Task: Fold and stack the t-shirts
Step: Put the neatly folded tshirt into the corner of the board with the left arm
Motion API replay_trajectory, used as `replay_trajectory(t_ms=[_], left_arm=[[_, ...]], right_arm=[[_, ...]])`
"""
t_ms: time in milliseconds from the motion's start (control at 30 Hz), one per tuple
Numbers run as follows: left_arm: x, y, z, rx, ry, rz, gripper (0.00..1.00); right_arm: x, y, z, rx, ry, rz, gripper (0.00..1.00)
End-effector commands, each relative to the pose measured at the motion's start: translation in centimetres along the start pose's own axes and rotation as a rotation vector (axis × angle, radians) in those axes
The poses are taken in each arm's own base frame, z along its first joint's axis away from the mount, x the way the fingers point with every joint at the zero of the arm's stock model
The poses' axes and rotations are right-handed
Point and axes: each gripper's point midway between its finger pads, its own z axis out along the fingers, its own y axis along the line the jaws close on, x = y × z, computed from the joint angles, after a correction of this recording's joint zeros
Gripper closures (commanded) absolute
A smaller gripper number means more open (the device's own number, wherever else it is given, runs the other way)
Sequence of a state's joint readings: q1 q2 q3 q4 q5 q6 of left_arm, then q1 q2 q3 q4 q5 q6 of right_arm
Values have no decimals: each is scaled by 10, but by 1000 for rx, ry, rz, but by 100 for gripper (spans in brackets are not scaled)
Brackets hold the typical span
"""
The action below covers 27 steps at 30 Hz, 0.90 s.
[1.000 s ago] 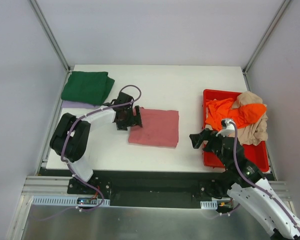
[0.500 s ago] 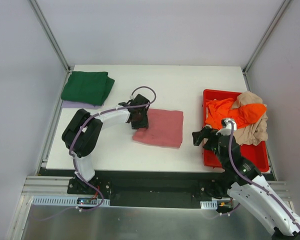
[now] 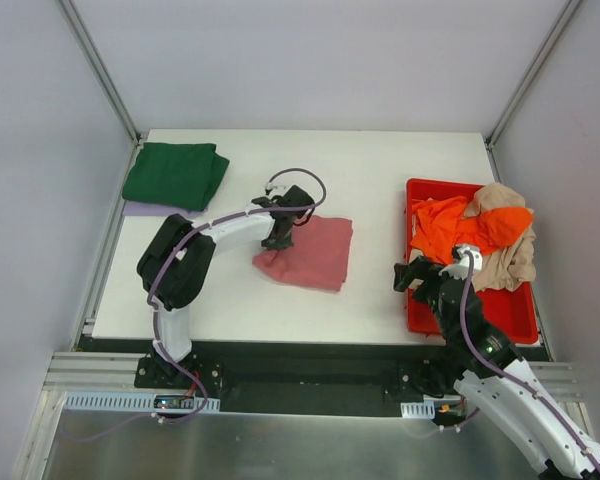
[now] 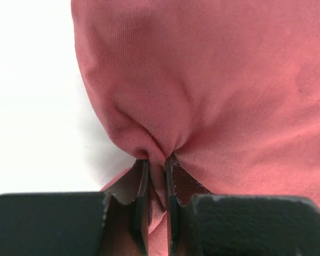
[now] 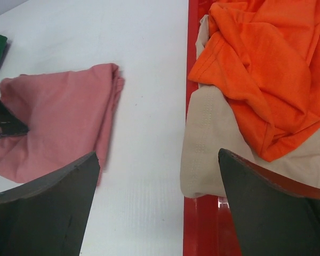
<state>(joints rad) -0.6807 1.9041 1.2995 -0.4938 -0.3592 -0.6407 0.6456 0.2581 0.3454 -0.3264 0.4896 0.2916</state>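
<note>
Rose t-shirt [image 4: 218, 80] fold masks left end effector's [image 4: 157, 164] tips.

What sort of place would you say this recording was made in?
Most likely a robotics lab cell, not a home: a white table walled by grey panels, two robot arms bolted at its near edge, and a red bin of t-shirts.

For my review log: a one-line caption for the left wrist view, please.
A rose-red t-shirt bunched between the shut left fingers, white table alongside.
</note>
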Motion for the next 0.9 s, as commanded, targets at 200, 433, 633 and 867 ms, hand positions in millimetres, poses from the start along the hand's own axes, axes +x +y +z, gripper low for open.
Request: replay_trajectory(t_ms=[200,433,633,867], left_arm=[[-121,120,-51,-585,-320,249,100],[-203,153,-57,-489,-466,247,100],[-257,190,-77,-568,-536,333,100],[-290,210,-104,-613,-620,332,100]], right_arm=[[2,-11,8,34,-10,-166,4],[-4,-18,9,76,-31,-193,4],[-10,-23,6,95,-66,-182,4],[-18,-36,2,154,-129,-147,4]])
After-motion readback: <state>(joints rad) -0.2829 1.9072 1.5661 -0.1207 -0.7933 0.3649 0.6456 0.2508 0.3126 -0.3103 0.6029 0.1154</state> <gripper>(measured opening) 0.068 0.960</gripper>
